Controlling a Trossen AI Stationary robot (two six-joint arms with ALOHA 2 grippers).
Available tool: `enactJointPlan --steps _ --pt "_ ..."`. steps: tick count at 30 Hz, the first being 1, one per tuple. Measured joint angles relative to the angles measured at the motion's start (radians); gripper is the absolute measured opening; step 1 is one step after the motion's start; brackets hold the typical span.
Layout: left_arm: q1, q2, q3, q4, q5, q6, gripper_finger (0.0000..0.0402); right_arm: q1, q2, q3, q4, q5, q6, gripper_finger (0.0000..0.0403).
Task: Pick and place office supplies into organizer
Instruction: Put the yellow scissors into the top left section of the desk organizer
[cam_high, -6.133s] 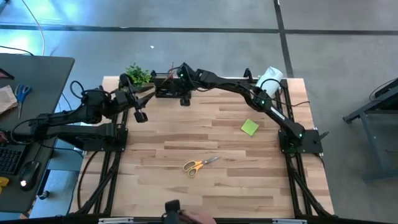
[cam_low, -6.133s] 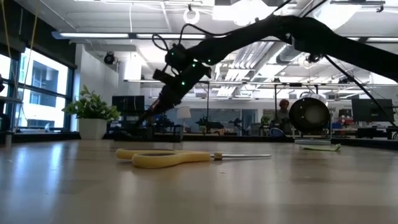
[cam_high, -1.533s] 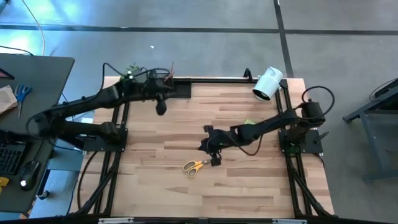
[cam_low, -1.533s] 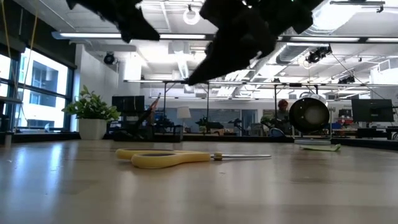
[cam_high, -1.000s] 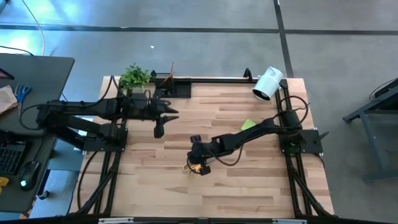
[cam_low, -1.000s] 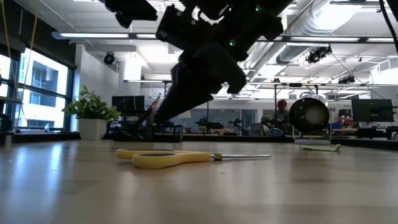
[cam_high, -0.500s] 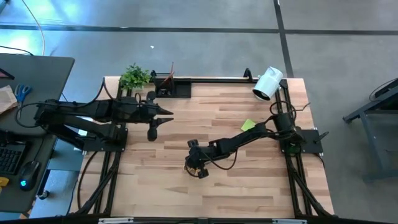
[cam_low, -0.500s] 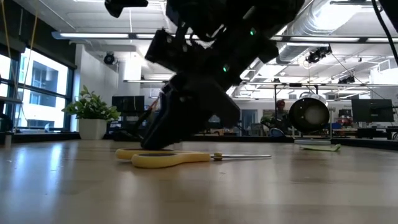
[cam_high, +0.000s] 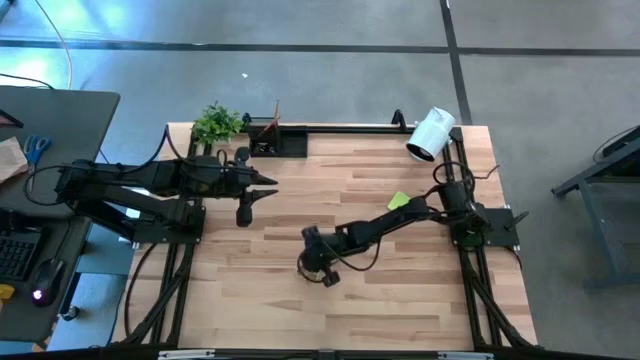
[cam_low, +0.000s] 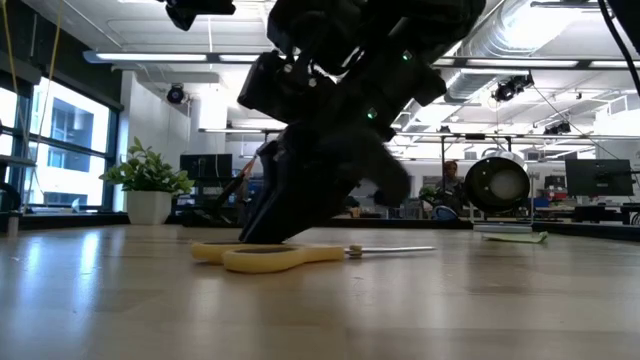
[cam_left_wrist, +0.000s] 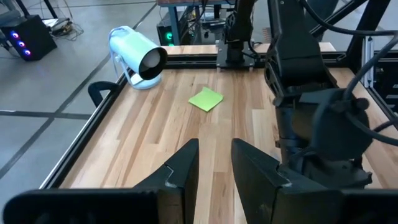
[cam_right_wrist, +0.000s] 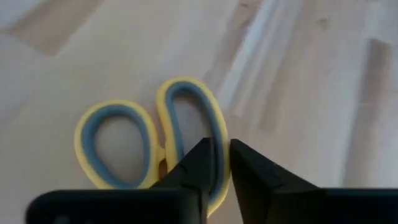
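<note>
The left gripper (cam_high: 262, 186) is hanging over the desk's (cam_high: 400, 290) left side with its fingers standing slightly apart around nothing, near the low black rectangular organizer (cam_high: 275, 140) at the back edge, whose contents I cannot make out. To its right, the right gripper (cam_right_wrist: 215, 163) is pressing down on the yellow-handled scissors (cam_right_wrist: 149, 140) lying flat mid-desk, its narrowly parted fingers straddling one handle loop's rim. Farther right, the lime-green sticky-note pad (cam_left_wrist: 206, 99) is lying alone.

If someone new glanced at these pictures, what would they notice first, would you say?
Probably the right claw pressed down on the yellow-handled scissors mid-table, its fingers straddling one handle loop. Next, the lime-green sticky-note pad lying alone near the white cylinder at the far right corner.
</note>
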Motion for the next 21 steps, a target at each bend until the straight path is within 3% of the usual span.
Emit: enactJointPlan --steps 3,14,21 --pt "0.0 0.0 0.0 0.0 0.0 0.0 0.0083 -0.014 0.0 0.001 -0.023 -0.065 0.016 0.0028" --pt "0.0 0.0 0.0 -0.004 0.002 0.002 0.0083 -0.013 -0.006 -0.002 0.022 -0.002 -0.022 0.0011" --pt "-0.001 -0.034 0.0 -0.077 0.004 0.011 0.0083 -0.077 -0.113 -0.003 0.069 -0.159 0.052 0.0007"
